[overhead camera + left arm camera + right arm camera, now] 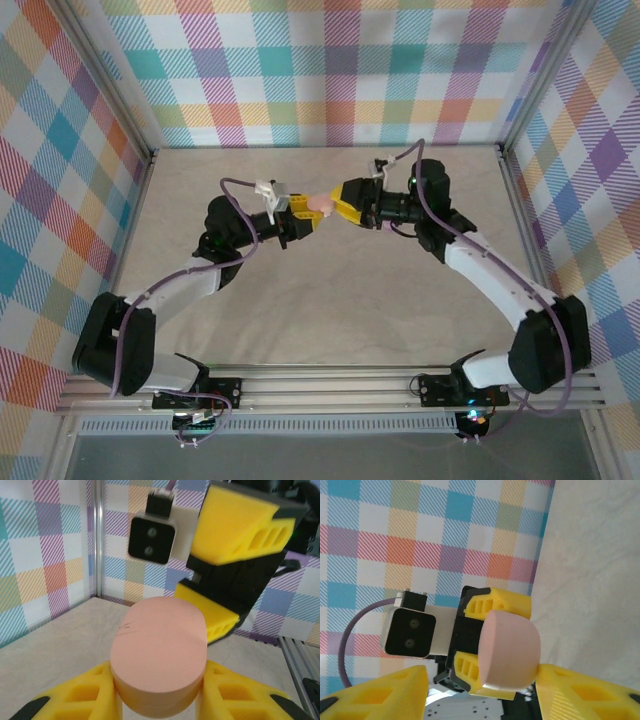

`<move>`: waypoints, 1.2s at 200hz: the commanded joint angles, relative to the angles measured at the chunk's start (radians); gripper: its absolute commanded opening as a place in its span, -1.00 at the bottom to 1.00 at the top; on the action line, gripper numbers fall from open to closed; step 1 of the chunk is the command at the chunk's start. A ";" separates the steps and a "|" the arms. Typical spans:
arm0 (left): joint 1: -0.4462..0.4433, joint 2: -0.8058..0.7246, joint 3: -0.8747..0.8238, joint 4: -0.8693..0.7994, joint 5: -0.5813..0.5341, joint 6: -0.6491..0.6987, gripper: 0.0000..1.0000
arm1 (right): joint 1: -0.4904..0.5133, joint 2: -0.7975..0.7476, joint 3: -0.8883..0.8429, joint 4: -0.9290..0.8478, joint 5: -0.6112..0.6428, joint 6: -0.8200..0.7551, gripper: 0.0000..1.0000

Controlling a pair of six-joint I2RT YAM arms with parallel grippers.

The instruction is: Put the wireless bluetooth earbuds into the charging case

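A salmon-pink oval charging case (320, 204), lid shut, hangs in the air above the middle of the table. My left gripper (303, 212) is shut on it. In the left wrist view the case (160, 650) sits clamped between the two yellow fingers of my left gripper (159, 697). My right gripper (345, 206) faces it from the right, open, its jaws spread wider than the case. In the right wrist view the case (512, 647) lies between the wide-set fingers of my right gripper (482, 697); one finger stands right beside its edge. The earbuds are out of view.
The beige tabletop (330, 290) lies below both arms. Plaid walls (330, 70) and aluminium posts (100, 90) enclose it at the back and sides. The left wrist camera block (410, 632) sits close in front of my right gripper.
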 commanded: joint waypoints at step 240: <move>-0.006 -0.208 0.055 -0.530 0.151 0.238 -0.72 | 0.275 -0.038 0.257 -0.649 0.496 -1.342 0.37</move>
